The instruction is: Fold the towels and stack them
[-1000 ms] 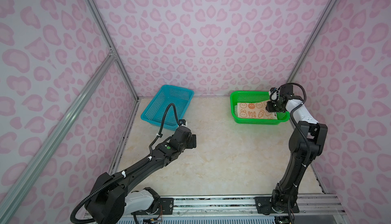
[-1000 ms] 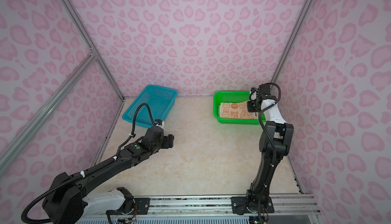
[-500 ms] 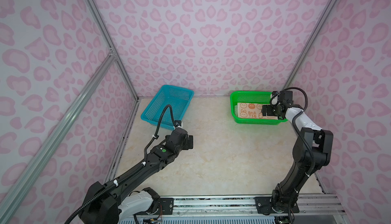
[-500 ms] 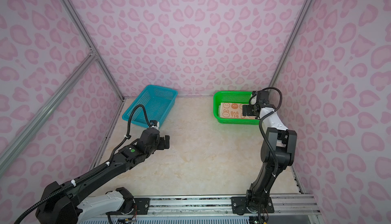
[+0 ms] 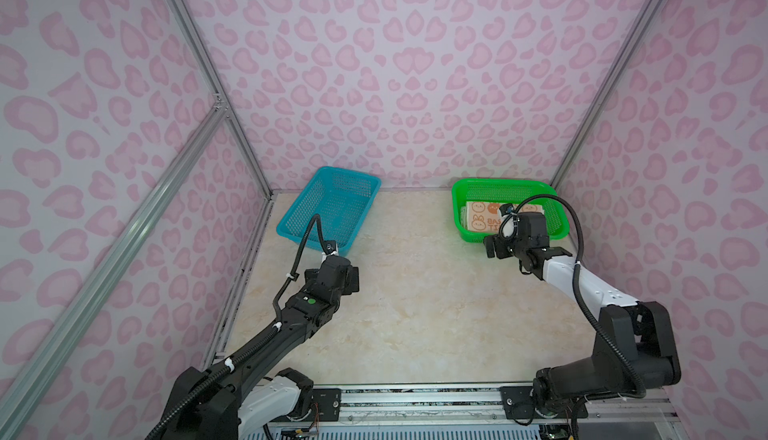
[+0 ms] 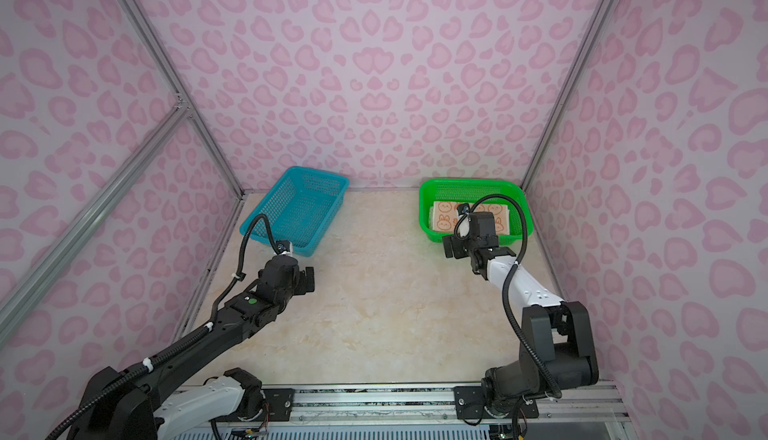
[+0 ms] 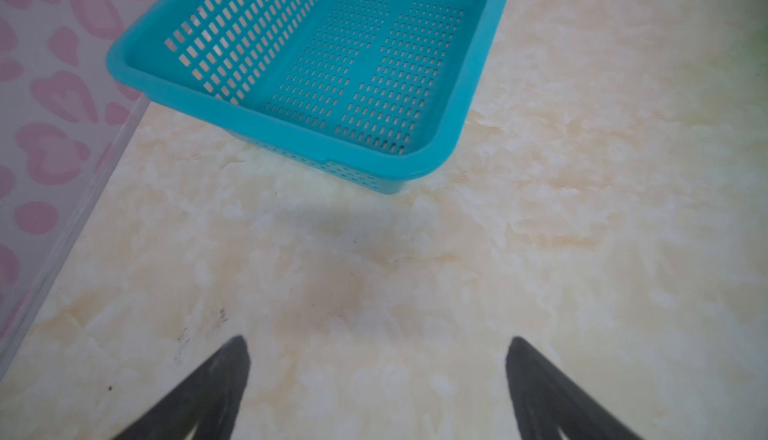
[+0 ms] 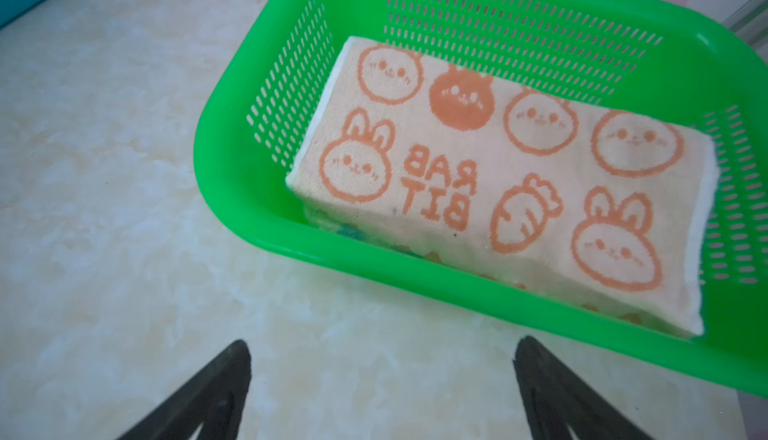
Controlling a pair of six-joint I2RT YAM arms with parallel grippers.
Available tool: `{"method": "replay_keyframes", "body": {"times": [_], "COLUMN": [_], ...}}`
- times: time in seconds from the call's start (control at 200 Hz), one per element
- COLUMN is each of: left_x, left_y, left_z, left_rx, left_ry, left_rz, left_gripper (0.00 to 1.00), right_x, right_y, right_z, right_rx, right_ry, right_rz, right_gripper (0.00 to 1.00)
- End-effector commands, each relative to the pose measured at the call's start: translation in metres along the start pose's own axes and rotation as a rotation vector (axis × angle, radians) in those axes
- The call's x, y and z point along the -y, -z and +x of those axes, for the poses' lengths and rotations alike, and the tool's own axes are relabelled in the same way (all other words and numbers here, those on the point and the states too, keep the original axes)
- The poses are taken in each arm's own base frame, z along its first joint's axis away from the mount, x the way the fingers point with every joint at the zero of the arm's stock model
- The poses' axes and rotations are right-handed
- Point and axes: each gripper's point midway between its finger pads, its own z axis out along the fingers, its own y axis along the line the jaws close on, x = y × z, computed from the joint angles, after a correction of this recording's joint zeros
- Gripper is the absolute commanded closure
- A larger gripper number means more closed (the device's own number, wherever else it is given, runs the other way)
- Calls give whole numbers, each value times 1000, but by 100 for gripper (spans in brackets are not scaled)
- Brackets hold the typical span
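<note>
Now the left tool [image 7: 377, 340] hangs wide open and grips nothing, over the counter [image 5: 415, 301] just below the blue basket [image 5: 332, 205], left of centre. Likewise open and unloaded, the right tool [image 8: 382, 340] sits just short of the green basket [image 8: 216, 176], right of centre. Inside it, a folded peach towel [image 8: 498, 176] tops the lower towels [image 8: 351, 230].

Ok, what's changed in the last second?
The right pincer let go of the rabbit towel and drew back out of the green basket, now open over the table. The left pincer moved left along the front of the blue basket. Towel and both baskets stayed put.
</note>
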Motion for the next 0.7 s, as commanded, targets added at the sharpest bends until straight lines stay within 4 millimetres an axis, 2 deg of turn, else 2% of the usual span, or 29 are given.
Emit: {"method": "replay_keyframes", "body": {"times": [0.0, 0.08, 0.21, 0.265, 0.37, 0.485, 0.57, 0.695], "left_x": [-13, -22, -41, -50, -65, -79, -87, -95], "left_y": [-3, -7, -13, -17, -31, -43, -49, -56], "left_z": [-16, -19, -39, -44, -46, -45, -45, -41], "left_rx": [86, 99, 201, 248, 304, 346, 357, 382], "left_ry": [16, 14, 24, 42, 105, 152, 155, 182], "left_rz": [-41, -57, -129, -142, -111, -82, -93, -88], "left_gripper": [2, 2, 2, 2, 2, 2, 2, 2], "right_x": [-12, -14, -16, -12, -10, -24, -26, -18], "right_y": [3, 2, -3, -2, 1, -1, 6, 17], "right_z": [-3, 14, 46, 45, 42, 42, 40, 44], "right_rx": [93, 108, 152, 239, 230, 255, 298, 352], "right_ry": [0, 9, 28, 20, -2, 43, 55, 24], "right_rz": [-1, 21, 48, 79, 88, 16, 26, 73], "right_gripper": [1, 1, 1, 1, 0, 0, 0, 0]}}
